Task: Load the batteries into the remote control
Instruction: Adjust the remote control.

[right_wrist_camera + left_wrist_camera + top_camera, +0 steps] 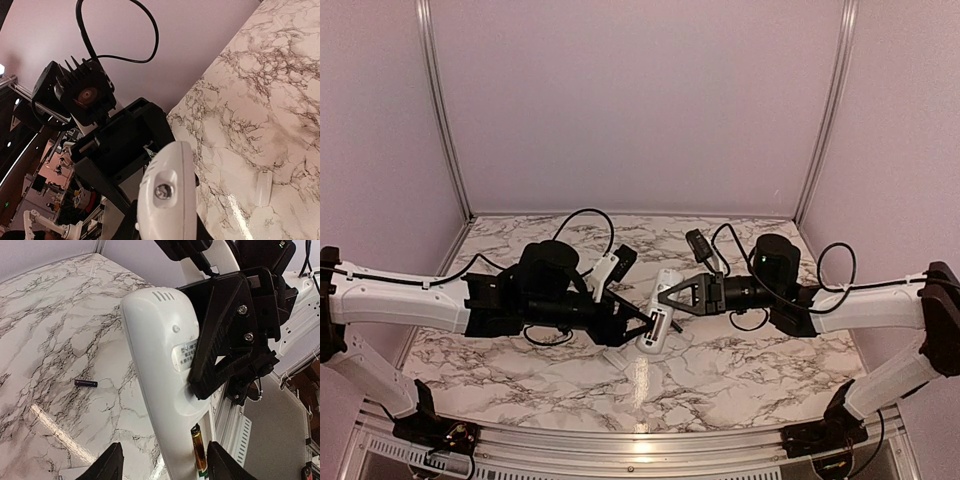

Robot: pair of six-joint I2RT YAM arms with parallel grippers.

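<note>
The white remote control point(655, 338) is held off the table, back side facing the left wrist camera, with my right gripper point(667, 300) shut on its middle. Its black fingers point(220, 350) clamp the remote control point(160, 360) from the side. One battery point(198, 447), gold-bodied, lies in the open compartment at the remote's lower end. My left gripper point(165, 467) is open, its fingers straddling that end without touching it. A second, dark battery point(86, 383) lies on the marble table. In the right wrist view the remote control point(167, 200) shows end-on.
A small white cover point(263, 188) lies flat on the marble table point(740, 370). Both arms meet at the table's middle, with cables looping above them. Lilac walls and metal posts point(440, 110) close in the back and sides.
</note>
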